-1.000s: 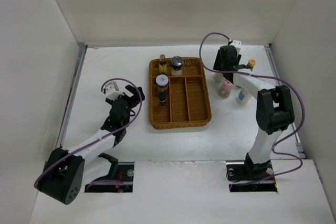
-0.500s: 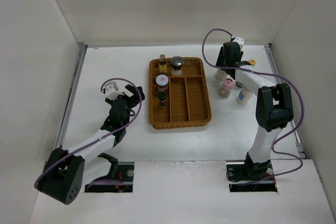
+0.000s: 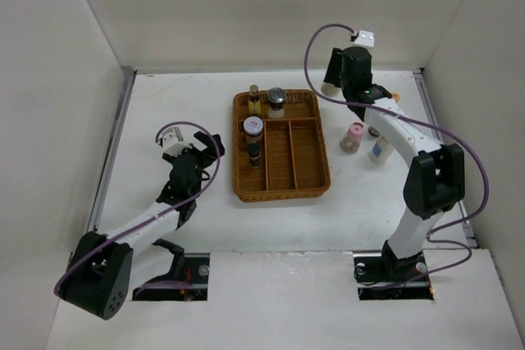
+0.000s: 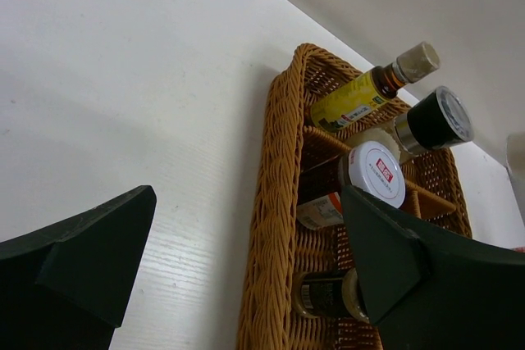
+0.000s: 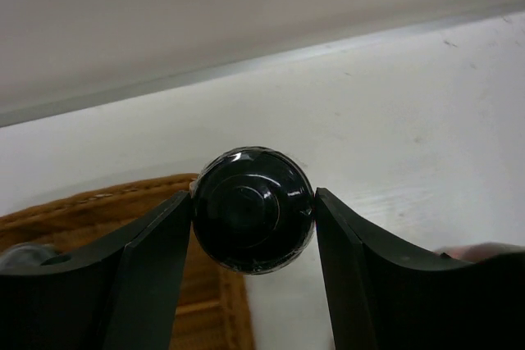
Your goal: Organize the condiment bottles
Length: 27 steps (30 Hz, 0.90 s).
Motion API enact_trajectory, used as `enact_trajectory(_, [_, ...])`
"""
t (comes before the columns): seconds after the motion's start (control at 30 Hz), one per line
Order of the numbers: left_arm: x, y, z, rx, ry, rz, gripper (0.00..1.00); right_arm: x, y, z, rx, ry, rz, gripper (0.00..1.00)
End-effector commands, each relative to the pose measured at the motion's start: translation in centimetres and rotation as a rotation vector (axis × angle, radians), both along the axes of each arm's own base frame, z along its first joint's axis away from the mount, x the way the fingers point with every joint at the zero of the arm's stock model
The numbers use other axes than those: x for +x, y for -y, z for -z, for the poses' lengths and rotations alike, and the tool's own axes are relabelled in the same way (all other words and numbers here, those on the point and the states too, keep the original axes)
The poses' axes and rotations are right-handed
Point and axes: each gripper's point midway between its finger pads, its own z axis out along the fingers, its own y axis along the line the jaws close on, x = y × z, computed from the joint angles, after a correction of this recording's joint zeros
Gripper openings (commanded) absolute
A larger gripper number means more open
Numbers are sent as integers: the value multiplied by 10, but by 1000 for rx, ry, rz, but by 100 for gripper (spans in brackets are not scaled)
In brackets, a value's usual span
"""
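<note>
Presently, right gripper (image 5: 253, 231) clamps the black-capped bottle (image 5: 253, 202) at its cap, near the wicker tray's (image 3: 283, 192) far right corner. Left gripper (image 4: 246, 211) stands wide open, empty, left of the tray. Pink-lidded jar (image 3: 353, 138) and white blue-label bottle (image 3: 378, 150) stand right of it.

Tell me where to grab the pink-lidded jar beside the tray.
Probably the round body just under the lid, coming from above: the pink-lidded jar stands upright, and the white bottle sits close on its right, so fingers go front and back.
</note>
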Motion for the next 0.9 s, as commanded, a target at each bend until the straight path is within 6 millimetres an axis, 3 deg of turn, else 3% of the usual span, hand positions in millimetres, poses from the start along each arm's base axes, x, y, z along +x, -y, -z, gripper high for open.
enact_trajectory(0.0, [5,2,-16,-31,55,1,100,9,-52,-58,73,168,-106,48])
enact_trajectory(0.13, [6,1,-16,-30,54,-3,100,16,-88,-47,71,149,-161,48])
enact_trajectory(0.27, [5,0,-16,-31,55,-3,100,21,-101,-21,64,107,-173,49])
enact_trajectory(0.57, [6,2,-15,-31,51,1,100,25,-104,40,31,4,-168,52])
enact_trajectory(0.87, [6,3,-14,-31,49,4,100,19,-101,76,0,-68,-171,62])
